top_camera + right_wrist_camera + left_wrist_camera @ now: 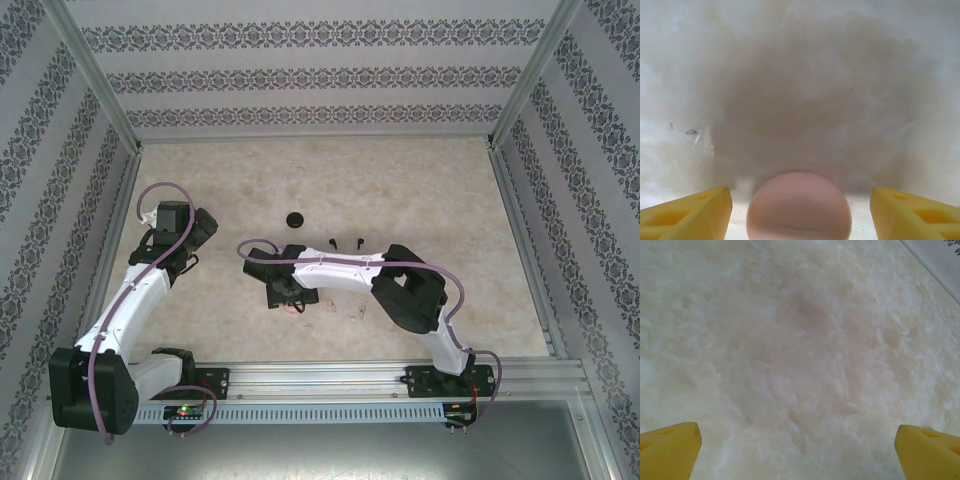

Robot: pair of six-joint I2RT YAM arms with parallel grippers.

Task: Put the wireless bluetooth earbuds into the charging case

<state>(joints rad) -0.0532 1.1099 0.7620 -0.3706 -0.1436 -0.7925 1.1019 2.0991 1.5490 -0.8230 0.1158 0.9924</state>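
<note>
The right gripper [800, 194] stands open astride a round pink case [798, 212], gaps either side. Pale earbuds [360, 312] lie near; black earbuds [333, 243] lie beyond. The left gripper [797, 432] gapes wide above the tabletop [800, 340].

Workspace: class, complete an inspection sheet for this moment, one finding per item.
Surface: pale marbled tabletop, mostly bare.
Job's things: black round case; two black earbuds lying apart from it; pink round case between the right pincer's fingers, gaps on both sides.
Clutter: nothing seen.
Pincers: left pincer open over bare surface; right pincer open.
Cables: purple cable along each arm.
Surroundings: patterned walls, metal frame.
</note>
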